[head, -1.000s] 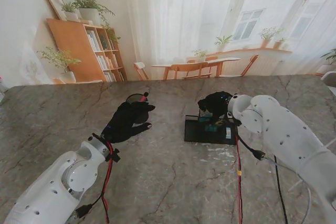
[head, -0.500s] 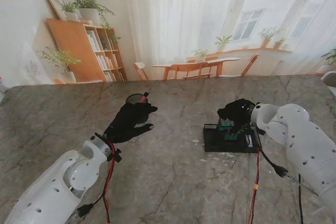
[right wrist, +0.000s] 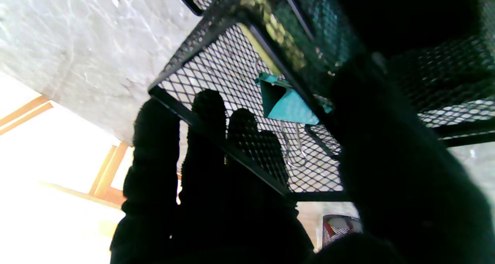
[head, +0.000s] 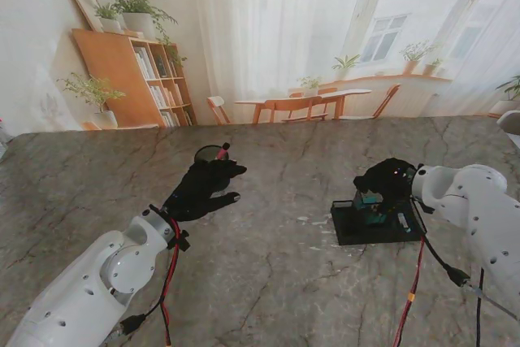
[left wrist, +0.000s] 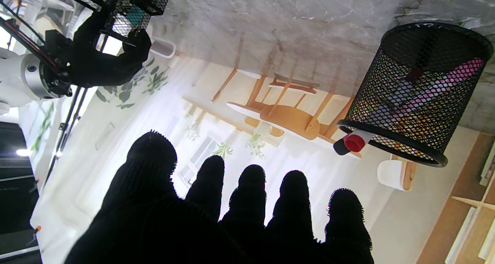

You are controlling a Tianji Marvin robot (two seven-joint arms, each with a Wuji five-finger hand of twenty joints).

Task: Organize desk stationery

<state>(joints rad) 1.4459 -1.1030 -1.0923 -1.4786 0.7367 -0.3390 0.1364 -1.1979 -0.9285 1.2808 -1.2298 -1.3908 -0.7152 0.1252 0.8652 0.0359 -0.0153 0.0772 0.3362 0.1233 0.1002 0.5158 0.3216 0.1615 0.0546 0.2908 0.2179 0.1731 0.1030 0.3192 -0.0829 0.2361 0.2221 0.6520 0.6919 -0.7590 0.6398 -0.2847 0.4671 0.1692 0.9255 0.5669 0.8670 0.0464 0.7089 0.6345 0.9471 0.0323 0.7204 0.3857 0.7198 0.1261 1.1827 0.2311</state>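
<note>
Black mesh tray (head: 378, 227) gripped by right hand (head: 388, 182) fingers; left hand (head: 199, 188) spread, holding nothing.

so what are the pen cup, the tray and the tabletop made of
Pen cup: black metal mesh, probably painted; diamond holes show the pens inside. Tray: the same black mesh on a solid frame. Tabletop: looks like grey veined marble with a dull sheen, possibly a printed laminate.

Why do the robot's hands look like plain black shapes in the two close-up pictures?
In the left wrist view, the left hand is backlit by the bright window backdrop, so it shows as a silhouette. In the right wrist view, the right hand is dark and soft against glare, while the teal binder clip in the mesh organizer stays clear.
</note>
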